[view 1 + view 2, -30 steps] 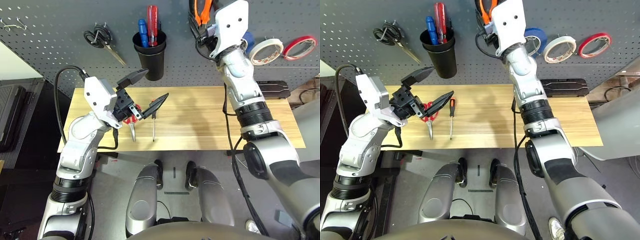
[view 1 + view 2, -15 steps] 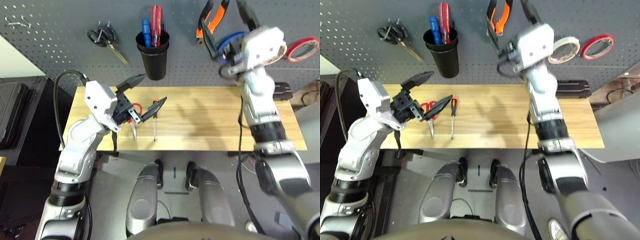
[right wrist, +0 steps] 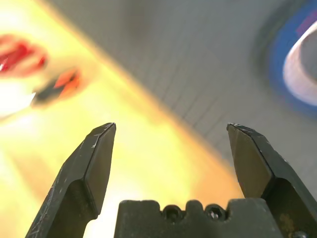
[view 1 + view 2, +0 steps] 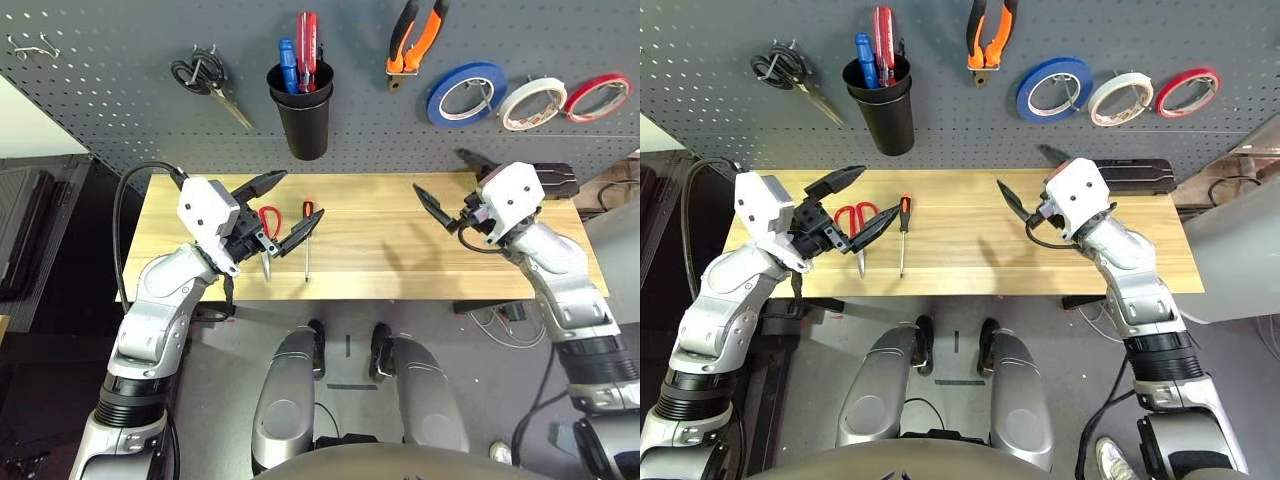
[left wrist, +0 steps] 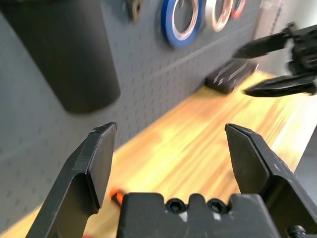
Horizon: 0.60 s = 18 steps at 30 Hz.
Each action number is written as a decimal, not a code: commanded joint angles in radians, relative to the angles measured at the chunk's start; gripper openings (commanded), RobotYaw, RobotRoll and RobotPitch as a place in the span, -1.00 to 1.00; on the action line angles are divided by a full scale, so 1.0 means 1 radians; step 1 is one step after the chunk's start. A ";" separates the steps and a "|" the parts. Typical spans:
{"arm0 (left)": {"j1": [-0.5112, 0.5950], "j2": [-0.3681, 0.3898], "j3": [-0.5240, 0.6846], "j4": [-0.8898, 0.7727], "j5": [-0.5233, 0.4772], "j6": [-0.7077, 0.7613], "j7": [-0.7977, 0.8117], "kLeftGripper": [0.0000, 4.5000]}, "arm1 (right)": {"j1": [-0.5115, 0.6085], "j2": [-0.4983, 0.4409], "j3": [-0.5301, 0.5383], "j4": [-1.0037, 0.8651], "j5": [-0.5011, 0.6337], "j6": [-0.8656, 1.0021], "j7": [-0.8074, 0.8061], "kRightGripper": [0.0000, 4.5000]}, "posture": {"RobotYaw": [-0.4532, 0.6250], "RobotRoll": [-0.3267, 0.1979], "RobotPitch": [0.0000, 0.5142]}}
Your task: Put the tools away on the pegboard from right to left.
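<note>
Head view: the pliers (image 4: 415,38) and white tape (image 4: 532,103) hang on the pegboard (image 4: 110,90); the scissors (image 4: 266,240) and screwdriver (image 4: 307,238) lie on the table (image 4: 380,245). Left tool (image 4: 277,208) spread wide over the scissors, empty; right tool (image 4: 443,180) also spread, empty.

Left wrist view: fingers (image 5: 94,163) parted, nothing between.

Right wrist view: fingers (image 3: 91,166) parted, nothing between.

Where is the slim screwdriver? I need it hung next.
In the head views, the slim screwdriver lies on the table's left half, just right of the red-handled scissors, beside the left gripper.
</note>
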 commanded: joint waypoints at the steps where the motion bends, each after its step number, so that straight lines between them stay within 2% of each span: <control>1: 0.030 -0.006 -0.046 0.026 0.075 0.048 0.050 1.00 | 0.049 -0.034 0.030 0.007 0.023 0.095 0.088 0.98 | 0.12 0.25 0.14; 6: 0.021 0.000 -0.106 0.057 0.191 0.120 0.113 1.00 | 0.082 -0.061 0.056 -0.007 0.018 0.116 0.164 0.98 | 0.11 0.25 0.18; 9: -0.009 -0.035 -0.127 0.095 0.230 0.251 0.177 1.00 | 0.099 -0.059 0.065 -0.006 0.018 0.141 0.189 0.98 | 0.11 0.25 0.23; 12: -0.044 -0.071 -0.140 0.144 0.261 0.315 0.221 1.00 | 0.103 -0.054 0.074 -0.006 0.007 0.146 0.194 0.98 | 0.10 0.25 0.26; 18: -0.177 -0.156 -0.196 0.287 0.334 0.475 0.302 1.00 | 0.096 -0.044 0.105 -0.007 -0.022 0.149 0.188 0.98 | 0.07 0.25 0.28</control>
